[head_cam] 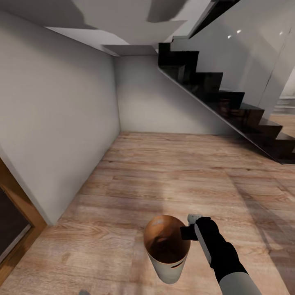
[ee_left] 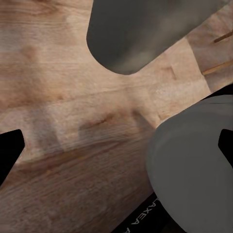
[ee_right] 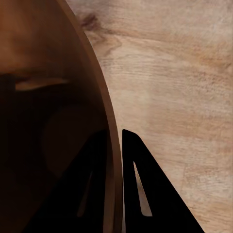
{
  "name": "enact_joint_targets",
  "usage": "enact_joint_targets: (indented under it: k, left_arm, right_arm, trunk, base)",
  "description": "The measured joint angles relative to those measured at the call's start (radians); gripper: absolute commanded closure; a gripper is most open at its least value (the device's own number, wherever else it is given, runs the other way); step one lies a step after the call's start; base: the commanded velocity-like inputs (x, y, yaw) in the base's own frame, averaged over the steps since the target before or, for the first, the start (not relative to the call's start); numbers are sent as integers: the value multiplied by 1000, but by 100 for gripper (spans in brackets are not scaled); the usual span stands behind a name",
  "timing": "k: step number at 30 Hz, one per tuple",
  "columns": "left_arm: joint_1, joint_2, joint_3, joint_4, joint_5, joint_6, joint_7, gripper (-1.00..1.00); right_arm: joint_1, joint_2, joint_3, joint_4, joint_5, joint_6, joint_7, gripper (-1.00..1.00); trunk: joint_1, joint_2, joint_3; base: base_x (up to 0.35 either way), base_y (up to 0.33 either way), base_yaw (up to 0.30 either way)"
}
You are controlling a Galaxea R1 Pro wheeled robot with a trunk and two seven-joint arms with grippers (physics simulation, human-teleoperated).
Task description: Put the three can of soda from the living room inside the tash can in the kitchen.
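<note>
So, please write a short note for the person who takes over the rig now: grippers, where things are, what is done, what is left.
Right gripper: shut on the bin rim, one finger inside, one outside; the bin is held over the wood floor near the stairs.
Left gripper: open, holding nothing, over the floor.
Cans: none seen; the bin's inside is too dark to tell.
Left: bring bin and cans together in the kitchen.

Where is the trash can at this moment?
In the head view the trash can is low in the middle, held at its rim by the right gripper over the wood floor, with the black staircase ahead to the right.
</note>
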Motion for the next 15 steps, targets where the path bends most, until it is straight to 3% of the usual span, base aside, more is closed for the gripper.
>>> enact_joint_targets:
  k: [10, 15]
  left_arm:
    - [0, 0, 0, 0, 0, 0, 0, -100]
    - [0, 0, 0, 0, 0, 0, 0, -100]
  right_arm:
    - [0, 0, 0, 0, -3, 0, 1, 100]
    - [0, 0, 0, 0, -8, 0, 3, 100]
  trunk:
    - [0, 0, 0]
    - [0, 0, 0]
  base:
    - [339, 0, -2]
    - [115, 0, -146]
